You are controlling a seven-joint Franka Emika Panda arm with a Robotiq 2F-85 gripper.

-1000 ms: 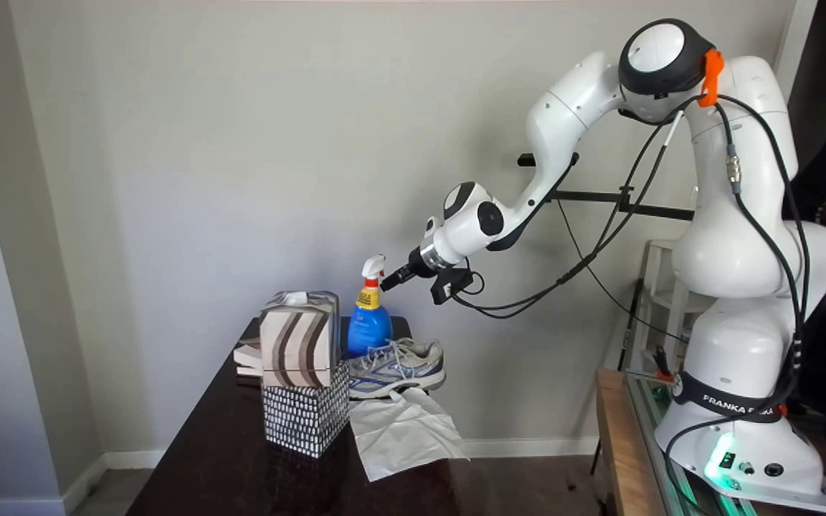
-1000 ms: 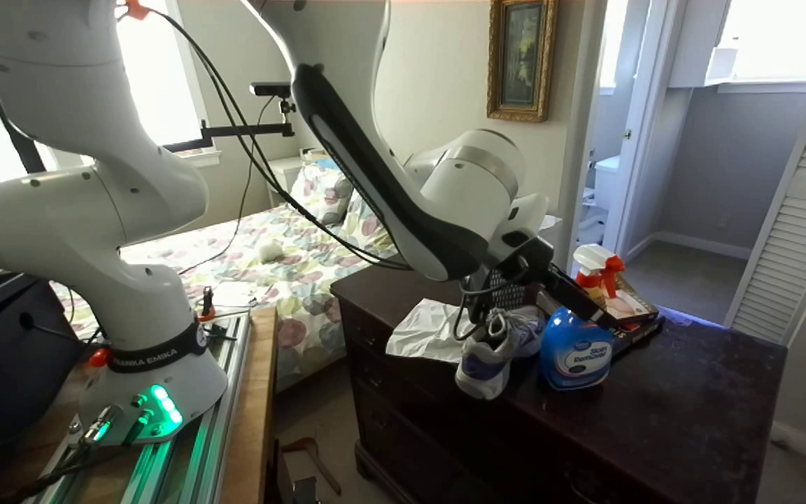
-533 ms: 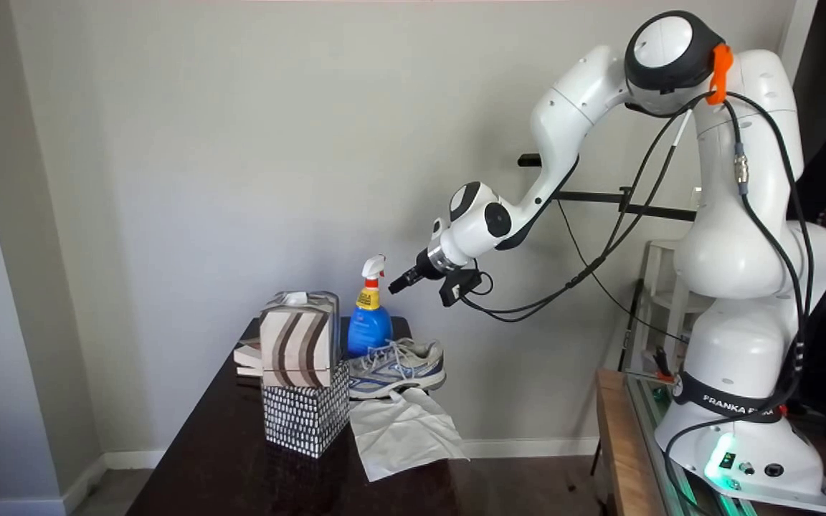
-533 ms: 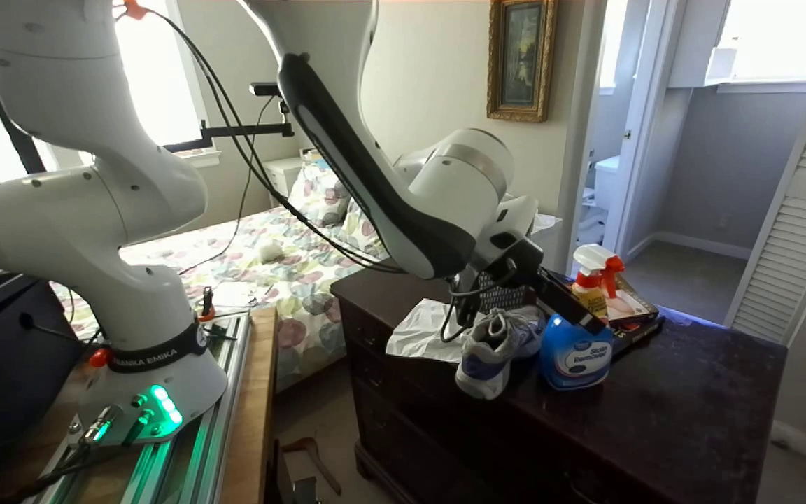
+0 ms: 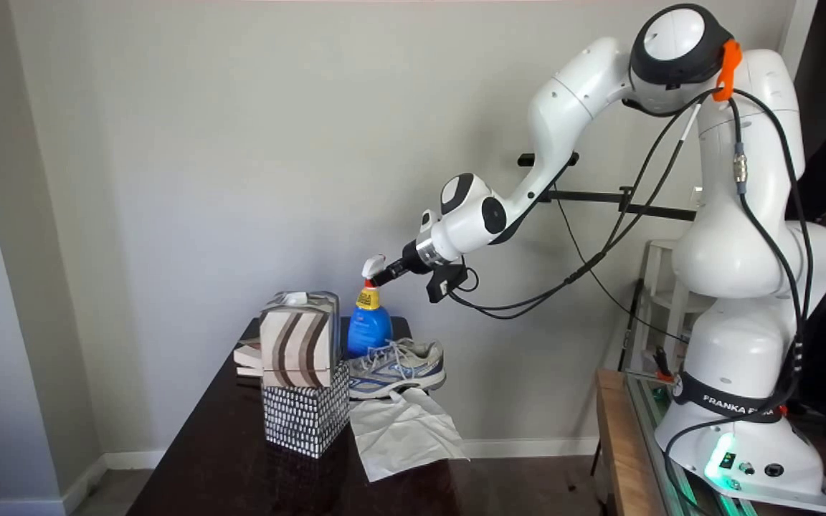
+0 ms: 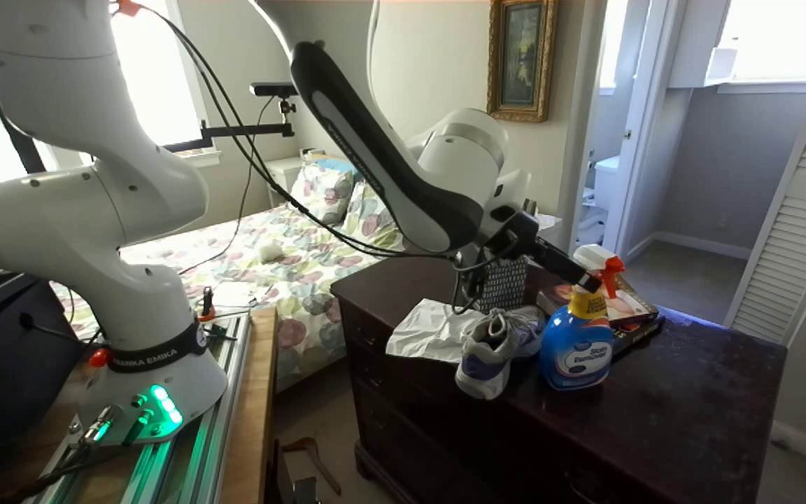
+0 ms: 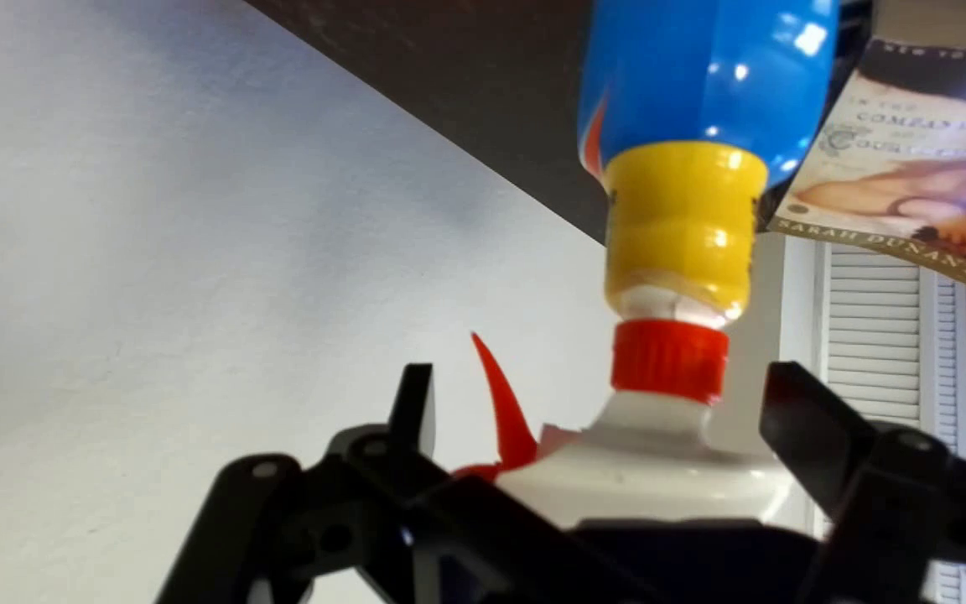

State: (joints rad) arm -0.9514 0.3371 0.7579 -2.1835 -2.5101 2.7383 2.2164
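Pale wall [image 5: 205,179] rose behind the dresser [image 6: 697,406], and a bed [image 6: 263,269] showed off to one side. Upright on the dark top stood the bottle [image 6: 576,350], near the edge that faced the robot [image 5: 714,265], with books [image 7: 911,159] just past it and a shoe [image 5: 397,369] close beside it. The tool [image 7: 601,373] was spread wide at the bottle's spray head [image 7: 642,482], one finger [image 7: 410,407] out past the red trigger [image 7: 510,411], the other beyond the neck [image 7: 669,356]; it pinched nothing, though whether a finger brushed the head could not be told.

Likeliest trouble was the trigger: it jutted toward one finger, and jaws drawn together there might have caught or squeezed it. The neck sat nearer the opposite finger, so an uneven closing could have shoved the bottle instead of holding it. Any push that high on a tall shape would probably tip it, perhaps onto the books or over the edge. The wrist camera [image 5: 447,283] hung higher than the shoe and might have bumped it in a steep drop.

Edges were tight on the robot's side: the shoe reached to the rim, and paper [image 5: 406,433] stuck out over it. Past the shoe, a patterned box [image 5: 305,416] bore a striped pack [image 5: 298,347]. Room lay mainly overhead and along the top away from the shoe.
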